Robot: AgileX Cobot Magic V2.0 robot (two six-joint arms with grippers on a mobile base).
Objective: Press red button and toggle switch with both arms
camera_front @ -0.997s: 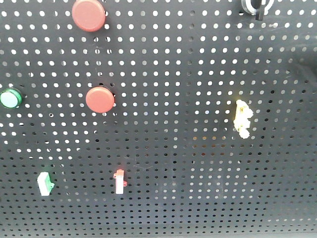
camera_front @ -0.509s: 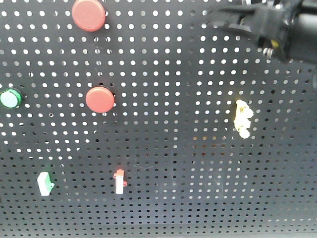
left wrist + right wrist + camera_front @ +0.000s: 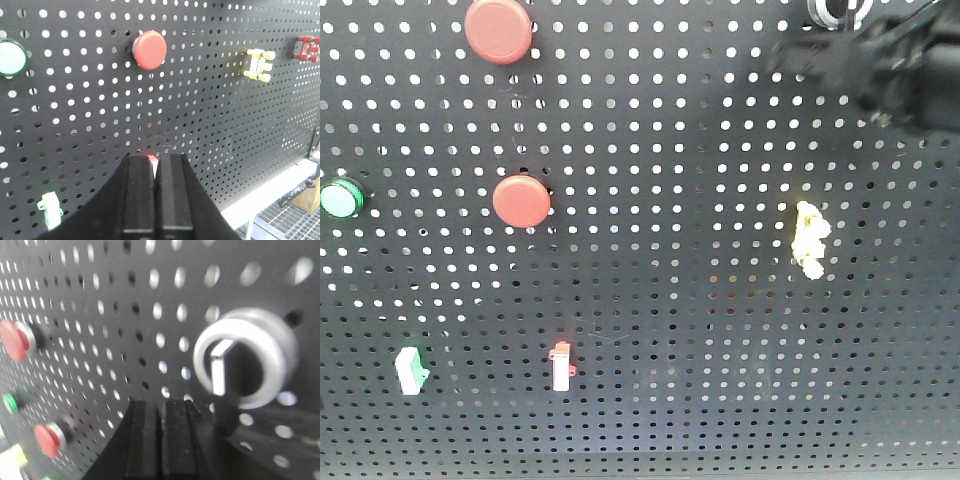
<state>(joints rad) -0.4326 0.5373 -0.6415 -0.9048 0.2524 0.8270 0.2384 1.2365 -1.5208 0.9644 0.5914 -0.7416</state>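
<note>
Reaching below the toggle switch (image 3: 245,357), the right arm's (image 3: 890,70) jaws are pressed together.

A black pegboard (image 3: 670,330) carries a green button (image 3: 341,199) at far left, a lower red button (image 3: 522,200) right of it, a yellow clip (image 3: 808,238) further right, and below, a green-tipped rocker (image 3: 410,370) and a red-tipped rocker (image 3: 561,366).

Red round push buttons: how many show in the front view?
2: the red button at top left, the smaller red button below it. The right arm at top right may hide more.
</note>
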